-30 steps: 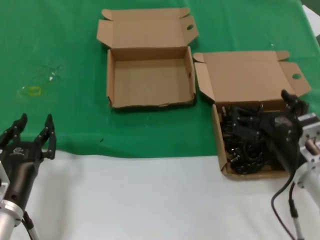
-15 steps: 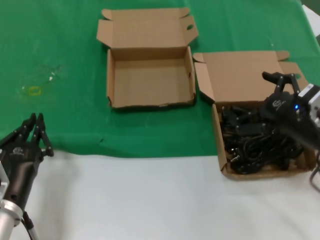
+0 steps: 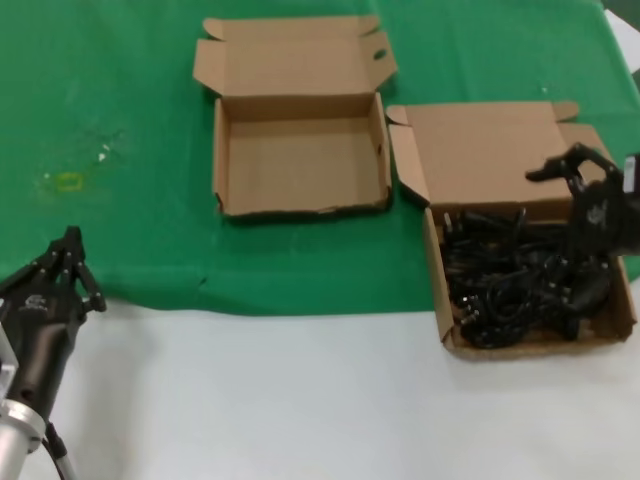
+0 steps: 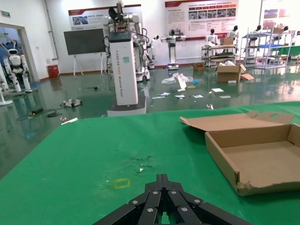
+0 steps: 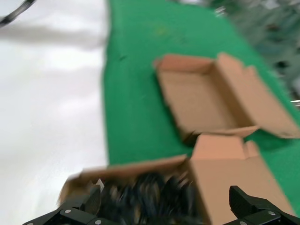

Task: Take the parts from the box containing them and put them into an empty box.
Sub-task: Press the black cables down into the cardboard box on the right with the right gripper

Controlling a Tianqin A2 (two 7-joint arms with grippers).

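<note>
Black power cords (image 3: 510, 285) heaped in the larger cardboard box (image 3: 440, 285), directly beneath the right gripper (image 3: 575, 185), fingers spread wide, nothing held. Over to that gripper's left and slightly farther out on the green cloth (image 3: 130, 110), the smaller cardboard box (image 3: 300, 160), tray bare. Left gripper (image 3: 62, 262) parked at the near left edge of the cloth, fingers pinched together on nothing.

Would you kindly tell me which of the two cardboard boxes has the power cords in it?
The larger box on the robot's right holds the tangled black cords, beneath the open right gripper. The smaller box beside it is empty.
</note>
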